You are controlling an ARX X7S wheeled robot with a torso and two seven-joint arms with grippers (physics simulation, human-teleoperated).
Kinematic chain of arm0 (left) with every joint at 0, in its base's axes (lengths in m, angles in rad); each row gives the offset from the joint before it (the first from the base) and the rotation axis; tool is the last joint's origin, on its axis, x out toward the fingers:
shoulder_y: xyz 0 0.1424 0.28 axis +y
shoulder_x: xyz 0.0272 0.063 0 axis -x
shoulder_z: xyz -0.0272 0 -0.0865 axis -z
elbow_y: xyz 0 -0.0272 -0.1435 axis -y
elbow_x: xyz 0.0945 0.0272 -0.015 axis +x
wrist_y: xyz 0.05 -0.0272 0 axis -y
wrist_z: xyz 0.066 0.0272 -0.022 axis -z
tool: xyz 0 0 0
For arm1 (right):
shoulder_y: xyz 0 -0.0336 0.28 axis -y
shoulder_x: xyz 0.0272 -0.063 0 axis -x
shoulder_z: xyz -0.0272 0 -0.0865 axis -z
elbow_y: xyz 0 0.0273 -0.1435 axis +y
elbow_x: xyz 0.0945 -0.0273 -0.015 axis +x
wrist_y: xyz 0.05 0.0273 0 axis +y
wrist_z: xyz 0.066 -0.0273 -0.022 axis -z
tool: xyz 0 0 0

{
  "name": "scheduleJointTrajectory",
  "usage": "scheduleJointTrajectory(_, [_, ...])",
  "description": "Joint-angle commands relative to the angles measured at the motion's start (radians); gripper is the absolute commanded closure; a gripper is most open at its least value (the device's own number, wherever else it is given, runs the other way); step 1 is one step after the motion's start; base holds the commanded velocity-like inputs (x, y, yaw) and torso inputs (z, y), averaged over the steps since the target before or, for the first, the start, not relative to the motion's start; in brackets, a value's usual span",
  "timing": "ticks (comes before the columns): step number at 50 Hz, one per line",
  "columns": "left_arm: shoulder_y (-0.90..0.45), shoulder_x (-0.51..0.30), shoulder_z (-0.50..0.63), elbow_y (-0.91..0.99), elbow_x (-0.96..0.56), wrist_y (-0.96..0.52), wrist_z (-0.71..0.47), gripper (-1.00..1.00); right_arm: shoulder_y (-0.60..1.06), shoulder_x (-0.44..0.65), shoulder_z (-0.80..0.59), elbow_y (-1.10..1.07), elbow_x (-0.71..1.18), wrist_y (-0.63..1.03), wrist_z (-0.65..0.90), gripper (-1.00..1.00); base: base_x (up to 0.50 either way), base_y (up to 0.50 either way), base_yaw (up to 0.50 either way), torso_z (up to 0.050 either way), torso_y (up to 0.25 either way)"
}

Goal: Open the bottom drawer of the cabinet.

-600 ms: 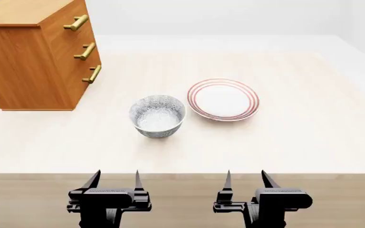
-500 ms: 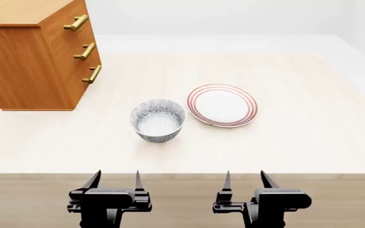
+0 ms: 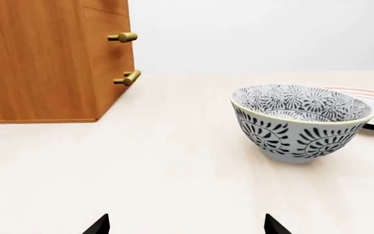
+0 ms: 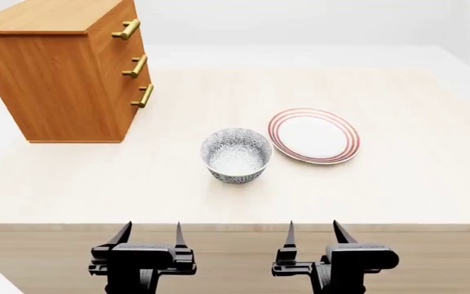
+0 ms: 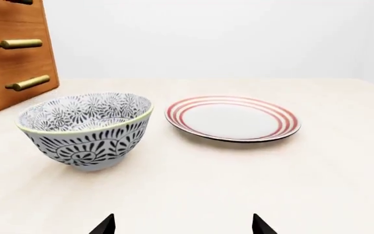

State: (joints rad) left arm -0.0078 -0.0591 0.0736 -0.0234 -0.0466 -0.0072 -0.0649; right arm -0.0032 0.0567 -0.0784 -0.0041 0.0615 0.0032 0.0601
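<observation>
The cabinet is an orange-brown wood chest at the table's far left, with three stacked drawers facing right. The bottom drawer is shut; its brass handle sticks out to the right. The same handle shows in the left wrist view and again as a brass bar in the right wrist view. My left gripper and right gripper hover open by the table's near edge, far from the cabinet, with nothing between their fingers.
A patterned grey bowl stands mid-table between the grippers and the cabinet. A red-rimmed white plate lies to its right. The pale tabletop ends at a front edge just ahead of the grippers.
The head view has shifted: cabinet, bowl and plate all appear further right in the frame than before. Both grippers stay open at the near edge.
</observation>
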Motion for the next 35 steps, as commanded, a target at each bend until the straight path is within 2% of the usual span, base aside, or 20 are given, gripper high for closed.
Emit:
scheduleJointTrajectory(1, [-0.003, -0.018, 0.024, 0.007, -0.02, -0.029, -0.015, -1.0, -0.001, 0.02, -0.02, -0.021, 0.011, 0.016, 0.028, -1.0, 0.0, 0.0, 0.0, 0.0, 0.0])
scheduleJointTrajectory(3, [-0.005, -0.024, 0.023, 0.086, -0.067, -0.153, 0.003, -1.0, 0.01, 0.031, -0.026, -0.07, 0.037, 0.123, 0.014, -1.0, 0.0, 0.0, 0.0, 0.0, 0.0])
scheduleJointTrajectory(5, [-0.027, -0.045, 0.024, 0.248, -0.082, -0.324, -0.009, -1.0, 0.027, 0.053, -0.031, -0.213, 0.041, 0.268, 0.023, -1.0, 0.0, 0.0, 0.0, 0.0, 0.0])
scheduleJointTrajectory(7, [-0.073, -0.072, 0.032, 0.379, -0.073, -0.45, -0.02, -1.0, 0.05, 0.076, -0.033, -0.349, 0.049, 0.387, 0.024, -1.0, 0.0, 0.0, 0.0, 0.0, 0.0])
scheduleJointTrajectory(8, [-0.139, -0.08, -0.005, 0.523, -0.128, -0.6, -0.026, -1.0, 0.081, 0.086, -0.018, -0.477, 0.042, 0.483, 0.051, -1.0, 0.0, 0.0, 0.0, 0.0, 0.0])
scheduleJointTrajectory(9, [-0.164, -0.091, -0.007, 0.576, -0.137, -0.679, -0.028, -1.0, 0.09, 0.088, -0.002, -0.534, 0.073, 0.515, 0.041, -1.0, 0.0, 0.0, 0.0, 0.0, 0.0])
scheduleJointTrajectory(11, [-0.22, -0.105, -0.018, 0.674, -0.145, -0.756, -0.04, -1.0, 0.113, 0.105, 0.006, -0.655, 0.069, 0.591, 0.059, -1.0, 0.03, 0.0, 0.0, 0.0, 0.0])
scheduleJointTrajectory(13, [-0.232, -0.105, -0.022, 0.679, -0.143, -0.757, -0.047, -1.0, 0.119, 0.11, 0.007, -0.682, 0.073, 0.624, 0.063, -1.0, 0.48, 0.0, 0.0, 0.0, 0.0])
scheduleJointTrajectory(20, [-0.202, -0.102, -0.001, 0.602, -0.13, -0.677, -0.045, -1.0, 0.091, 0.111, 0.014, -0.628, 0.077, 0.566, 0.064, -1.0, 0.5, 0.0, 0.0, 0.0, 0.0])
scheduleJointTrajectory(35, [-0.203, -0.108, -0.004, 0.573, -0.142, -0.657, -0.052, -1.0, 0.114, 0.116, 0.007, -0.615, 0.093, 0.577, 0.071, -1.0, 0.5, 0.0, 0.0, 0.0, 0.0])
